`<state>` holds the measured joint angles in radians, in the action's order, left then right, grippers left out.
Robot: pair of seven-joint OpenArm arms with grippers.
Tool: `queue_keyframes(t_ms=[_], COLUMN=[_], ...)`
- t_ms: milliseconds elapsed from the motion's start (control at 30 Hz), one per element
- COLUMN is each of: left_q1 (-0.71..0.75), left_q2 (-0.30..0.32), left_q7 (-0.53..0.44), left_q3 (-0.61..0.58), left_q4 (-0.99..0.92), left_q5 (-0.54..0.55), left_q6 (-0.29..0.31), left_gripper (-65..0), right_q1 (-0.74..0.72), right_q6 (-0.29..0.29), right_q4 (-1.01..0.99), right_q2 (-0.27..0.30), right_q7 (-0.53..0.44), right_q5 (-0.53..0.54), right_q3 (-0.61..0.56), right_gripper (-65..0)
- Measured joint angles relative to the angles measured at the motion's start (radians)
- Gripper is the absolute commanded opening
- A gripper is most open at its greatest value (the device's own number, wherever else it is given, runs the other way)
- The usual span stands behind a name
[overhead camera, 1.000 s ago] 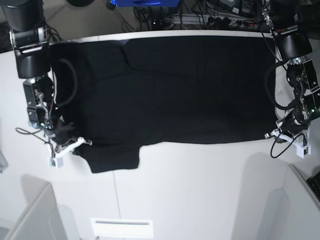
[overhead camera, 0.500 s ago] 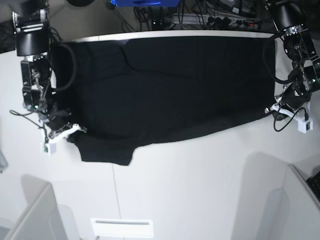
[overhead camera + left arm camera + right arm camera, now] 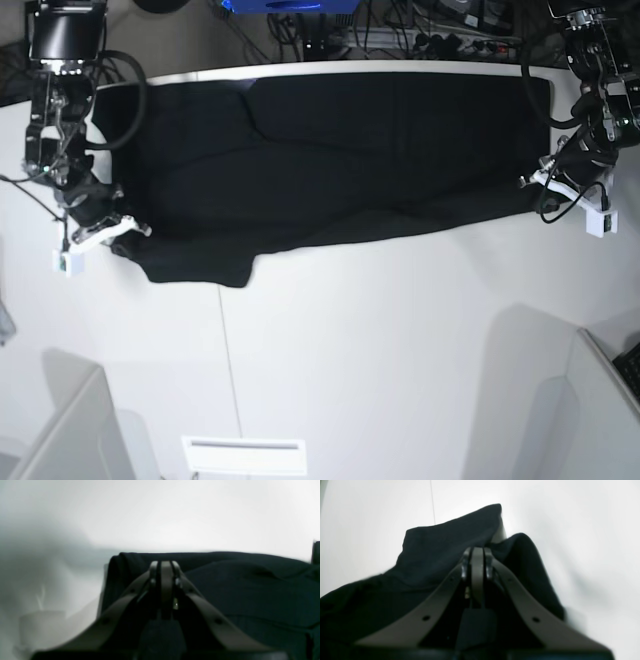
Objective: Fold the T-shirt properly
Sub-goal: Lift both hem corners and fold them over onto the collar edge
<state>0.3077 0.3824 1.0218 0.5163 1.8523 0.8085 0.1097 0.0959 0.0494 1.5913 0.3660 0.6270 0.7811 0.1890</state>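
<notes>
The black T-shirt [image 3: 340,150] lies stretched wide across the far half of the white table [image 3: 380,340], plain side up, with a sleeve flap hanging toward the near left. My right gripper [image 3: 112,232], on the left of the base view, is shut on the T-shirt's near-left corner. In the right wrist view the right gripper [image 3: 477,550] pinches a bunched fold of T-shirt [image 3: 440,547]. My left gripper [image 3: 533,184] is shut on the near-right corner. The left wrist view shows the left gripper [image 3: 163,563] closed over the T-shirt's [image 3: 250,585] folded edge.
Cables and a blue device [image 3: 290,6] crowd the space behind the table's far edge. Grey partitions stand at the near left [image 3: 60,430] and near right [image 3: 600,400]. A white slotted plate [image 3: 243,455] sits at the front edge.
Both grippers have moved toward the table's far side, pulling the shirt's near edge back with them. The sleeve flap at the near left has slid back and leftward too.
</notes>
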Motion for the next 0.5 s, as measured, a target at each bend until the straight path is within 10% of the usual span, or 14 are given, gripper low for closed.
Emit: queue_keyframes(t_ms=[500], left_q1=[0.084], left_q2=[0.004], left_q7=[0.005], left_q3=[0.051], left_q4=[0.064], left_q5=[-0.014], left_q6=[0.0], left_gripper=[-65.0], right_q1=[0.173], right_q6=[0.0], right_q4=[0.19], right_q2=[-0.035], right_q7=[0.036], right_q5=[0.003], right_q3=[0.07], right_gripper=[-65.0])
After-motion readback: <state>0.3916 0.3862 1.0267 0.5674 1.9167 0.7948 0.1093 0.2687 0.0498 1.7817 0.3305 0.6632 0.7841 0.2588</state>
